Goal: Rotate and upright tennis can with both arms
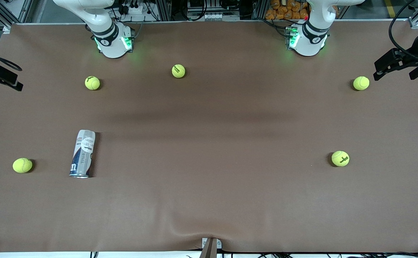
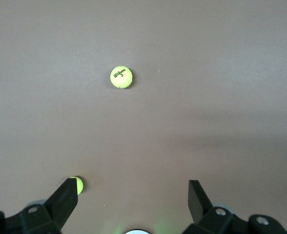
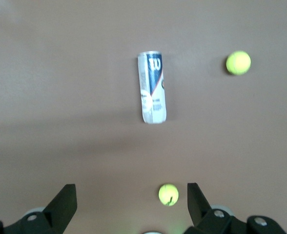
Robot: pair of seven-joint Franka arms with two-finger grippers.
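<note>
Can [image 1: 82,153] lies flat on the tabletop [image 1: 209,186] toward my right arm's end. My left gripper [image 2: 132,194] and right gripper [image 3: 132,197] hang high, jaws apart, holding nothing.

2 white arms [image 1: 105,32] with dark joint bands and green-lit bases; black gripper fingers [image 2: 65,197], silver screws just below the jaws.
</note>
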